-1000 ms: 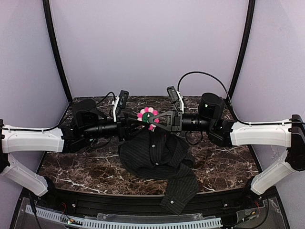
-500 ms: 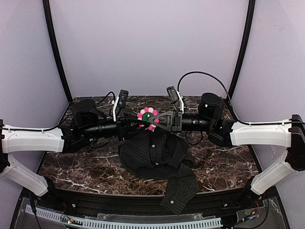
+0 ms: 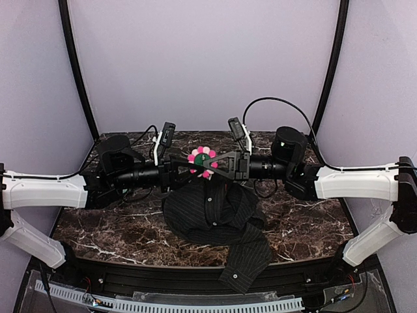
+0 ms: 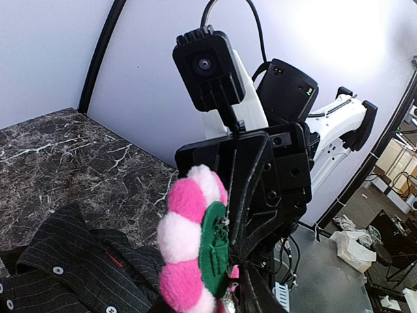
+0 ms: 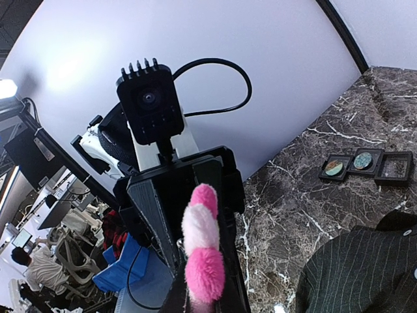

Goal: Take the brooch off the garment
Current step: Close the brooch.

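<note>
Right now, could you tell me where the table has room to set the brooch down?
Bare table lies left of the shirt toward the left arm, and right of it toward the right arm. Crowded around the brooch, mid-back.

The left claw (image 3: 184, 167) and right claw (image 3: 210, 164) meet head-on above the shirt's (image 3: 218, 218) far edge, the brooch (image 3: 202, 162) between them, closing the middle. Bare tabletop (image 3: 98, 228) lies open either side of the shirt; three small trays (image 5: 365, 164) sit near it.

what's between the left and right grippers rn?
The brooch, in the gap between the left gripper and right gripper; plain in the top view.
</note>
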`<state>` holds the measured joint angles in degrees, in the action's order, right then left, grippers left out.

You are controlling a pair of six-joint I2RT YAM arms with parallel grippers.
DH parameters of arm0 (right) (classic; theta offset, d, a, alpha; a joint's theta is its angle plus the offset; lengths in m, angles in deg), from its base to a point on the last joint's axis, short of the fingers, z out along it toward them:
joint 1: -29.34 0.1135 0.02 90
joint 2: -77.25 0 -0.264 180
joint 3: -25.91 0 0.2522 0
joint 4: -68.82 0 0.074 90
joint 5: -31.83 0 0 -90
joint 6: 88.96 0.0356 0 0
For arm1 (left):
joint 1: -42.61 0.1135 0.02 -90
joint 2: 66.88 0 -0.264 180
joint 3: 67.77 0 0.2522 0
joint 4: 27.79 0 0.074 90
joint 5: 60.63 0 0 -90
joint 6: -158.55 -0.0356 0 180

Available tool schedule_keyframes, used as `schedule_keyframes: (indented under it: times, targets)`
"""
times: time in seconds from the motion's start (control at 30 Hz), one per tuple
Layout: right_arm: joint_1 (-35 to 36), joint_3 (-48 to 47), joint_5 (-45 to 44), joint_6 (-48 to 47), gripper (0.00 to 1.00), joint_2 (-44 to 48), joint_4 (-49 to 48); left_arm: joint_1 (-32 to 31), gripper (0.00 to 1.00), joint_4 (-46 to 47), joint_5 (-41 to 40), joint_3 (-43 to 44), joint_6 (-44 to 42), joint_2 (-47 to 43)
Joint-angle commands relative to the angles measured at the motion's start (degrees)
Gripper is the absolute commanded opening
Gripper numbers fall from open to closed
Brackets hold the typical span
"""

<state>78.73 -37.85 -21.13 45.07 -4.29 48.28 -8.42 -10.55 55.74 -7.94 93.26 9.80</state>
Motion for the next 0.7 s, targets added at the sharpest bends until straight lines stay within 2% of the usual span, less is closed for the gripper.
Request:
schedule_keyframes:
  times: [0.0, 0.1, 0.67]
  targets:
    - [-0.17, 0.81, 1.17, -0.2, 0.0, -0.25, -2.2, -0.17, 0.23, 1.59, 1.22, -0.07, 0.78, -0.71]
    - [-0.12, 1.04, 1.57, -0.11, 0.0, -0.11, -2.62, -0.2, 0.19, 2.0, 1.54, -0.27, 1.4, -0.83]
    - [-0.06, 1.1, 4.7, -1.19, 0.0, -0.02, -2.41, -0.04, 0.13, 0.22, 10.14, 2.98, 4.38, 1.72]
